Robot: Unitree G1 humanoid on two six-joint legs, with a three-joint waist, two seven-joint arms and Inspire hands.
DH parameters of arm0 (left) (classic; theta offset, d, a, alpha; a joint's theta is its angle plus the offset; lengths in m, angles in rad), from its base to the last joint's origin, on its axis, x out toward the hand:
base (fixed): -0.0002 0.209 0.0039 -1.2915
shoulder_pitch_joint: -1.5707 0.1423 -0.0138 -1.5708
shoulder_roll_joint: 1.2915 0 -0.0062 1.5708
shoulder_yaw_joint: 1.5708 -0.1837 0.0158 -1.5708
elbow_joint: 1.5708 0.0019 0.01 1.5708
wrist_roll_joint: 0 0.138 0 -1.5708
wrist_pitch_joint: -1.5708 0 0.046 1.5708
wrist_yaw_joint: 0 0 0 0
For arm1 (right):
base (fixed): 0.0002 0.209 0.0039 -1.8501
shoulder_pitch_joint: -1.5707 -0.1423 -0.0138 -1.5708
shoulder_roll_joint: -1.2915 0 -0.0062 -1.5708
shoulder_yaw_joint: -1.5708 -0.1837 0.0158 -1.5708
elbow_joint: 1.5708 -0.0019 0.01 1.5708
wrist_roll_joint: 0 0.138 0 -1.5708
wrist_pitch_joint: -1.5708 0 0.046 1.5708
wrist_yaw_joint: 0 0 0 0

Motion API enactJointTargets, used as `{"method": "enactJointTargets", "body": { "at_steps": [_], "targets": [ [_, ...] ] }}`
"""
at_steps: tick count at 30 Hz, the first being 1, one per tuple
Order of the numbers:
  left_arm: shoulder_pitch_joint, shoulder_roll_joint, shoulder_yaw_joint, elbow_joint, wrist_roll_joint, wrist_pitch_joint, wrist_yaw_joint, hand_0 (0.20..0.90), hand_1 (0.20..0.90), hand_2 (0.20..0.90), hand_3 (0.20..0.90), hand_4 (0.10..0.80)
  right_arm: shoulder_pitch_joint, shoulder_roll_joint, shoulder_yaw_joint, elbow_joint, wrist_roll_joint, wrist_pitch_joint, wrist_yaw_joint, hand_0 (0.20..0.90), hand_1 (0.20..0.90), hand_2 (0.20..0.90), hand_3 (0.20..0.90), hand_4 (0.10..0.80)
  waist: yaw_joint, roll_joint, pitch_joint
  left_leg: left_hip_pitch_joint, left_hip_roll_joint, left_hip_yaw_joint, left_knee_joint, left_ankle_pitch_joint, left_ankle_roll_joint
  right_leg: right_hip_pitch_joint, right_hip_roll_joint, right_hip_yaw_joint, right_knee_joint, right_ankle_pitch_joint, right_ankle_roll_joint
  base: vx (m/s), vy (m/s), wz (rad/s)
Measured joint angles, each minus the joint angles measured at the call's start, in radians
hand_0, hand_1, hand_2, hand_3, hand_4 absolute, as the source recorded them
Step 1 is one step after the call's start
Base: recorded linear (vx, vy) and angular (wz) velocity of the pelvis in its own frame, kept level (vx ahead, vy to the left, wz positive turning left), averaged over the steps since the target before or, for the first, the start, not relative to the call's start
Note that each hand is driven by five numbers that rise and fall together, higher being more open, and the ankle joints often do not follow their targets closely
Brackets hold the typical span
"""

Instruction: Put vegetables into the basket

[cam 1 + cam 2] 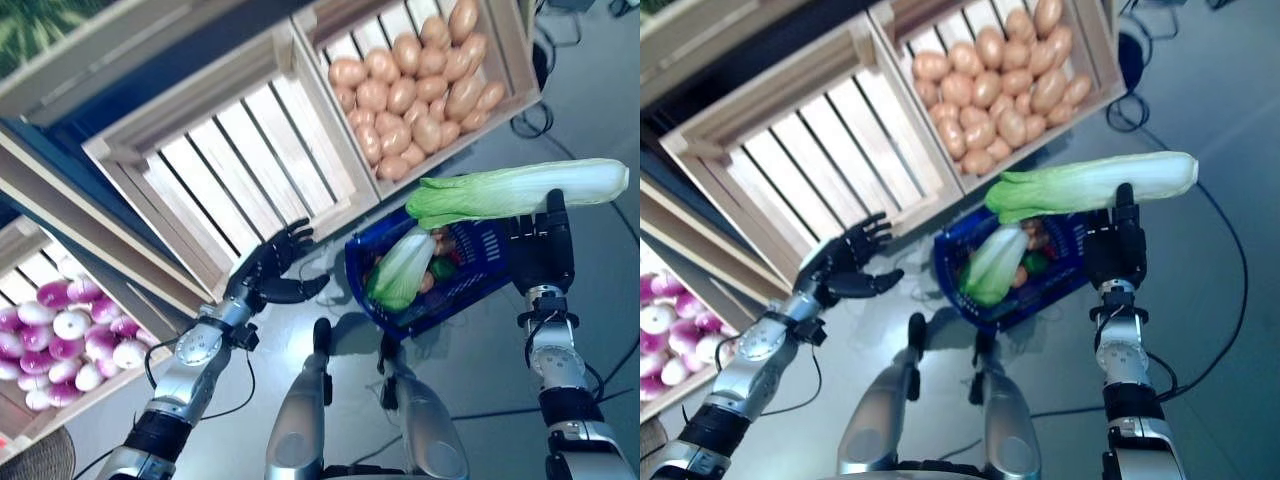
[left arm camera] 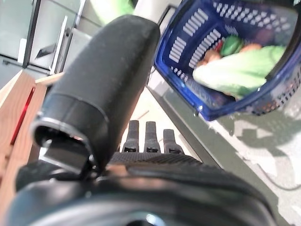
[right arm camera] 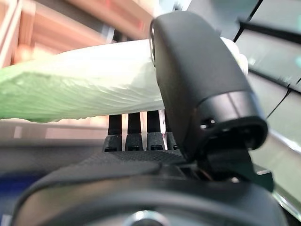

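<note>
My right hand (image 1: pixel 541 250) is shut on a long pale green cabbage (image 1: pixel 520 190) and holds it level, just above the right rim of the blue basket (image 1: pixel 480 262). The right wrist view shows the thumb (image 3: pixel 197 80) over the cabbage (image 3: pixel 84 89) and the fingers under it. The basket stands on the floor and holds another pale green cabbage (image 1: pixel 400 268), a small dark green vegetable (image 2: pixel 231 44) and some brownish round ones (image 2: pixel 211 55). My left hand (image 1: pixel 270 265) is open and empty, left of the basket, near the stand's front.
A wooden stand with slatted crates (image 1: pixel 240 150) rises behind and to the left of the basket. Grey floor (image 1: pixel 600 120) lies to the right, with black cables (image 1: pixel 535 118) near the stand's right corner.
</note>
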Motion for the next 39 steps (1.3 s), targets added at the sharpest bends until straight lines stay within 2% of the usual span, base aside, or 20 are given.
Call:
{"method": "enactJointTargets", "body": {
  "at_steps": [7,11,16,19,22,26,33,39],
  "targets": [
    [-0.107,-0.001,-0.001,-0.001,-0.006,-0.119,0.129,0.900,0.900,0.900,0.900,0.800,-0.115,0.004,-0.001,0.111,0.058,-0.040,-0.068,0.300,0.300,0.300,0.300,0.400,0.013,-0.003,0.020,-0.150,-0.002,-0.014,0.084,-0.003,-0.006,-0.160,-0.016,-0.006,0.120,-0.021,-0.011,-0.076,-0.027,0.03],
    [-0.168,-0.002,-0.003,-0.035,0.036,-0.155,0.204,0.900,0.900,0.900,0.900,0.800,-0.179,0.004,0.001,0.128,0.063,-0.059,-0.129,0.300,0.300,0.300,0.300,0.400,0.014,-0.005,0.021,-0.256,-0.015,-0.024,0.159,-0.010,0.001,-0.277,-0.045,-0.008,0.233,-0.053,-0.016,-0.020,-0.023,0.11],
    [-0.220,-0.001,-0.006,-0.052,0.113,-0.197,0.268,0.900,0.900,0.900,0.900,0.800,-0.232,0.005,0.005,0.197,0.060,-0.059,-0.211,0.300,0.300,0.300,0.300,0.400,0.020,-0.006,0.021,-0.366,-0.031,-0.046,0.311,-0.064,0.009,-0.373,-0.078,-0.018,0.383,-0.114,-0.019,0.006,0.003,0.14],
    [-0.260,0.011,-0.006,-0.056,0.154,-0.204,0.302,0.900,0.900,0.900,0.900,0.800,-0.292,0.003,0.008,0.255,0.016,-0.057,-0.252,0.300,0.300,0.300,0.300,0.400,0.026,-0.007,0.021,-0.426,-0.042,-0.049,0.376,-0.081,0.009,-0.432,-0.094,-0.014,0.451,-0.133,-0.019,0.014,0.020,0.06],
    [-0.307,0.053,-0.007,-0.058,0.181,-0.204,0.344,0.900,0.900,0.900,0.900,0.800,-0.355,0.002,0.018,0.298,-0.046,-0.040,-0.293,0.300,0.300,0.300,0.300,0.400,0.030,-0.008,0.022,-0.501,-0.044,-0.049,0.465,-0.107,0.011,-0.505,-0.103,-0.001,0.525,-0.151,-0.024,0.016,0.018,-0.05],
    [-0.348,0.059,-0.005,-0.058,0.192,-0.204,0.391,0.900,0.900,0.900,0.900,0.800,-0.393,-0.001,0.044,0.320,-0.111,-0.007,-0.333,0.300,0.300,0.300,0.300,0.400,0.033,-0.008,0.022,-0.571,-0.045,-0.050,0.526,-0.115,0.013,-0.572,-0.110,0.003,0.578,-0.157,-0.029,0.006,0.006,-0.01],
    [-0.350,0.060,-0.005,-0.057,0.206,-0.204,0.421,0.900,0.900,0.900,0.900,0.800,-0.478,-0.020,0.090,0.347,-0.213,0.054,-0.418,0.300,0.300,0.300,0.300,0.400,0.029,-0.009,0.022,-0.703,-0.062,-0.054,0.594,-0.117,0.014,-0.710,-0.118,0.027,0.652,-0.158,-0.029,0.041,0.016,0.01],
    [-0.346,0.058,-0.002,-0.074,0.231,-0.204,0.445,0.900,0.900,0.900,0.900,0.800,-0.518,-0.033,0.114,0.361,-0.222,0.103,-0.480,0.300,0.300,0.300,0.300,0.400,0.039,-0.009,0.022,-0.759,-0.076,-0.052,0.640,-0.132,0.014,-0.772,-0.126,0.043,0.702,-0.176,-0.029,0.004,0.004,0.00]
  ]
}}
